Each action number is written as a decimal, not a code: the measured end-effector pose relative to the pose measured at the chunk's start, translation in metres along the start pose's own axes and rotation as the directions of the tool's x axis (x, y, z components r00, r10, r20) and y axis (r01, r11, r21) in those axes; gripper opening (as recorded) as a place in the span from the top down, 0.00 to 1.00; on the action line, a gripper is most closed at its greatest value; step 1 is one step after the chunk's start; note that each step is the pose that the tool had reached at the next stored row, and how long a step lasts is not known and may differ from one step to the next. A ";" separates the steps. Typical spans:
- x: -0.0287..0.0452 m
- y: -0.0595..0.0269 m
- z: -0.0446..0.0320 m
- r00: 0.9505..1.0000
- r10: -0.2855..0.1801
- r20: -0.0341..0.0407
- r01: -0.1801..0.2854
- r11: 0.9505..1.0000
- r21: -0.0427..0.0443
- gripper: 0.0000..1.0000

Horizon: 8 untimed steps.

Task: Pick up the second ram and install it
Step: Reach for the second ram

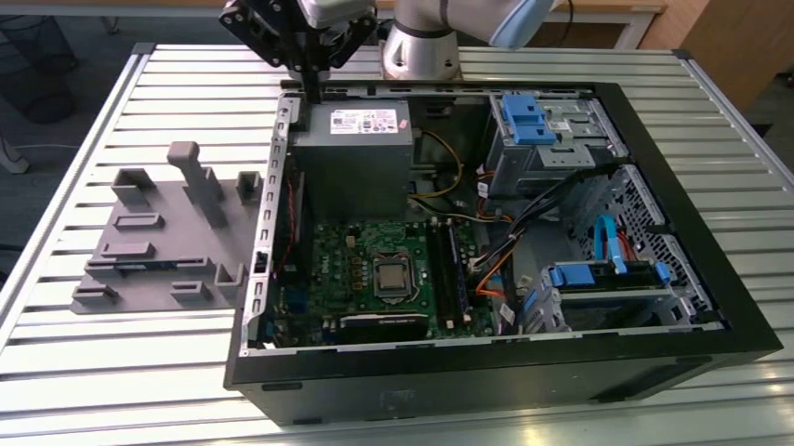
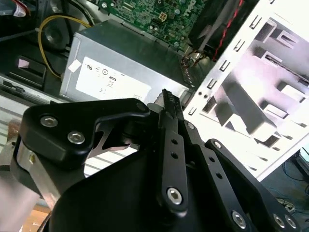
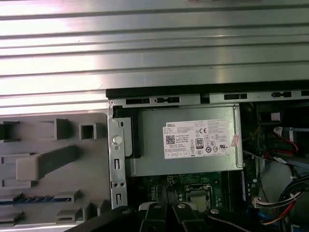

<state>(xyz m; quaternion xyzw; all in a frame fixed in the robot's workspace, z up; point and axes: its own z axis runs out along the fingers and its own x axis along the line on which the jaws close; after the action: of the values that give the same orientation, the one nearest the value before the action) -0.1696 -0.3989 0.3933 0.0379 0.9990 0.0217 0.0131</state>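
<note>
Blue second ram (image 3: 36, 198) seated in a slot of the grey holder block (image 1: 149, 251) (at the exterior view's left, beside the open computer case (image 1: 496, 381)), black gripper (image 1: 309, 91) upper centre, fingers narrow and empty, above the power supply's (image 1: 353, 153) corner.

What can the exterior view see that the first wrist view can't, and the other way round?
The exterior view takes in the whole open computer case, with its blue drive brackets and the robot arm behind it. The first wrist view brings out a thin blue strip, the second ram, lying in a slot of the grey holder block. Both show the grey power supply, the holder block beside the case, the green motherboard and part of the gripper.
</note>
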 end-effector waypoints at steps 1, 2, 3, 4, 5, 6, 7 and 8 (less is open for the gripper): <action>0.0026 -0.0002 -0.0001 1.000 0.000 0.000 0.000 1.000 0.000 0.89; 0.0051 -0.0004 -0.0002 1.000 0.000 0.000 0.000 1.000 0.000 0.89; 0.0077 -0.0006 -0.0003 1.000 0.000 0.000 0.000 1.000 0.000 0.89; 0.0102 -0.0008 -0.0003 1.000 0.000 0.000 0.000 1.000 0.000 0.89; 0.0212 -0.0016 -0.0006 1.000 0.000 0.000 0.000 1.000 0.000 0.89; 0.0280 -0.0021 -0.0008 1.000 0.000 0.000 0.000 1.000 0.000 0.89; 0.0306 -0.0023 -0.0009 1.000 0.000 0.000 0.000 1.000 0.000 0.89; 0.0335 -0.0025 -0.0010 1.000 0.000 0.000 0.000 1.000 0.000 0.89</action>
<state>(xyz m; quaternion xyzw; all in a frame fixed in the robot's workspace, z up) -0.2033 -0.3989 0.3934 0.0379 0.9990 0.0217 0.0130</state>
